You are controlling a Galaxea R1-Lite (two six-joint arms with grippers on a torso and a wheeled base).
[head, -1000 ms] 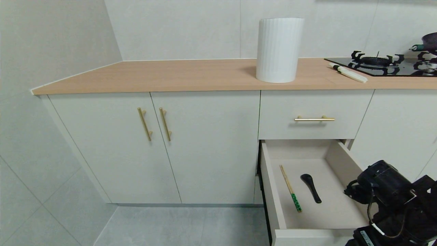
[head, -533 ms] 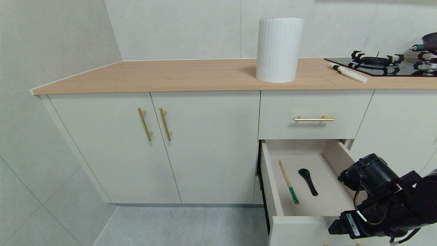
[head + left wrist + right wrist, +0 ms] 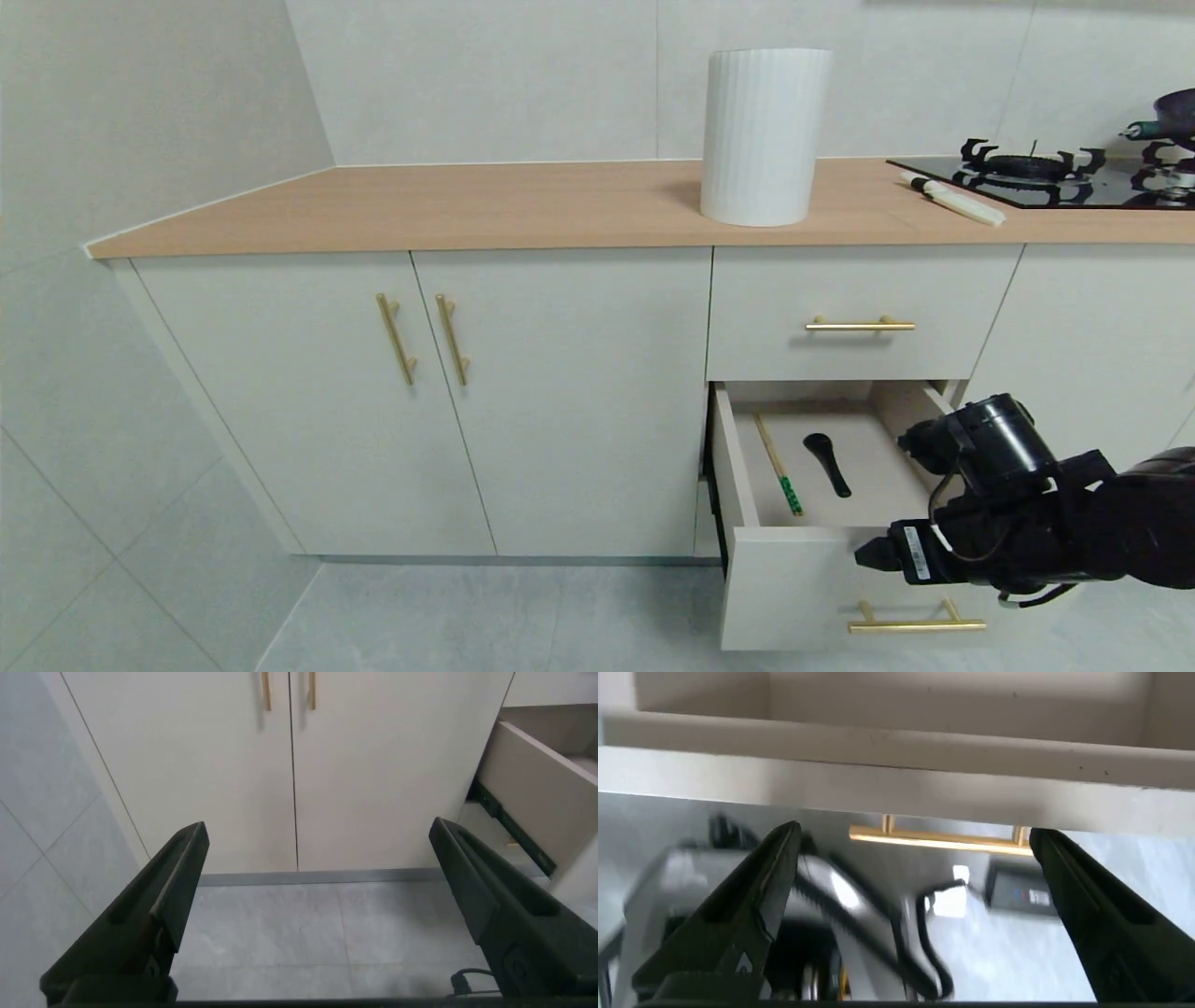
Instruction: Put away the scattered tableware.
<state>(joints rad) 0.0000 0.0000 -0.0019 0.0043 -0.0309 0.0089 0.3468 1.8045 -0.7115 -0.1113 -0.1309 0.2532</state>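
The lower drawer (image 3: 794, 588) stands partly open below the counter. Inside lie a pair of wooden chopsticks with green tips (image 3: 775, 462) and a black spoon (image 3: 826, 462), side by side on the drawer floor. My right gripper (image 3: 870, 555) is against the drawer's front panel, just above its gold handle (image 3: 915, 623). In the right wrist view the gripper (image 3: 915, 835) is open, its fingers spread either side of the handle (image 3: 943, 838) under the drawer's front (image 3: 896, 775). My left gripper (image 3: 320, 833) hangs open above the floor, facing the cabinet doors, with the drawer's side (image 3: 551, 751) off to one edge.
A tall white ribbed canister (image 3: 764, 135) stands on the wooden counter (image 3: 467, 205). A white-handled utensil (image 3: 952, 199) lies beside the black gas hob (image 3: 1055, 177). The upper drawer (image 3: 860, 326) and the double doors (image 3: 420, 401) are shut. Grey tiled floor lies in front.
The drawer has slid inward toward the cabinet, carrying the chopsticks and spoon. My right arm has moved forward with the drawer's front; the gold handle has come into sight.
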